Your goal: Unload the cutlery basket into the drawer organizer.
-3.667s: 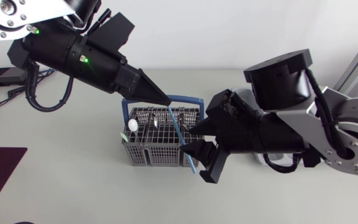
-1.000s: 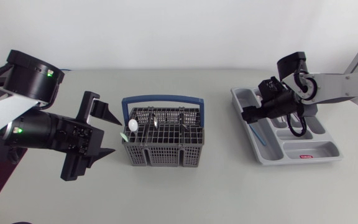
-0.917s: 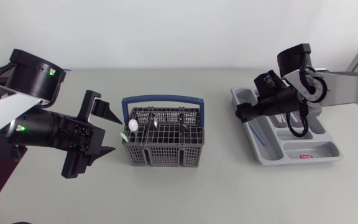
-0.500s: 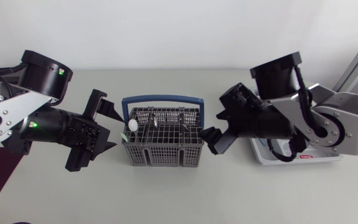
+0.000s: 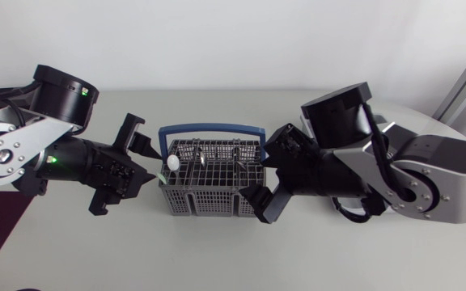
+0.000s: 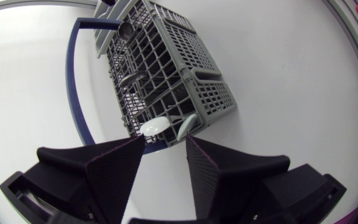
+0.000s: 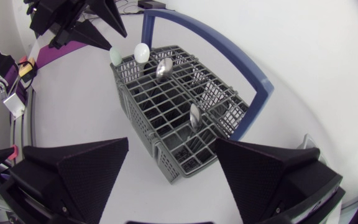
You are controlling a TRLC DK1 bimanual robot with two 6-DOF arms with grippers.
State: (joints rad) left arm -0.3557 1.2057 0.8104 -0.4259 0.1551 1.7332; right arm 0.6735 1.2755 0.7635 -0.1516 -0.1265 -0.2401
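I count one grey cutlery basket [image 5: 213, 198] with a single blue handle [image 5: 213, 127] on the desk. It holds two plastic spoons, one white [image 5: 172, 163] and one pale green [image 7: 115, 56], plus at least two metal spoons [image 7: 164, 65].

- The right gripper [image 5: 259, 176] has swung from the drawer organizer back to the right end of the cutlery basket [image 5: 213, 187], its fingers spread.
- The left gripper [image 5: 147, 166] has edged closer to the basket's left end.
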